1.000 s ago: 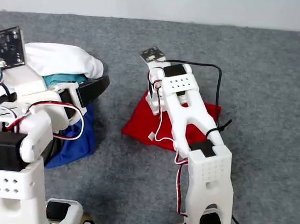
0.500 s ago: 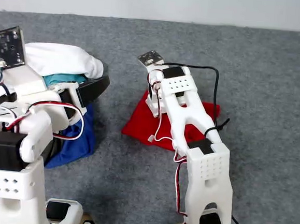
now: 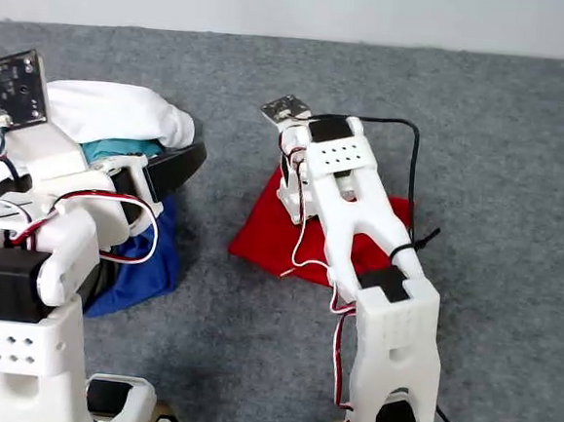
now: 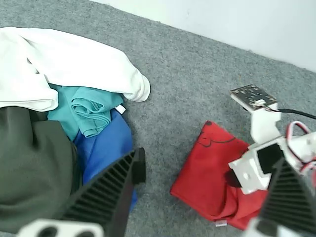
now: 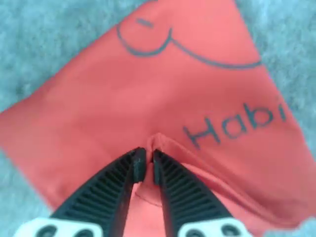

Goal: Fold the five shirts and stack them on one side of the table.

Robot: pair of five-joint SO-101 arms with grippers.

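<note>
A: Bright, even light falls on the carpet, seemingly from overhead, with no glare on its grey surface.

B: Shadows are weak. The right arm lays only a thin shade on the red shirt close under it.

A: The darkest patch sits at 8 o'clock in the high view, under the left arm, on the dark grey-green shirt.

B: The white shirt is the brightest thing, yet its folds show. The right tool drops a small soft shadow into the red fold.
</note>
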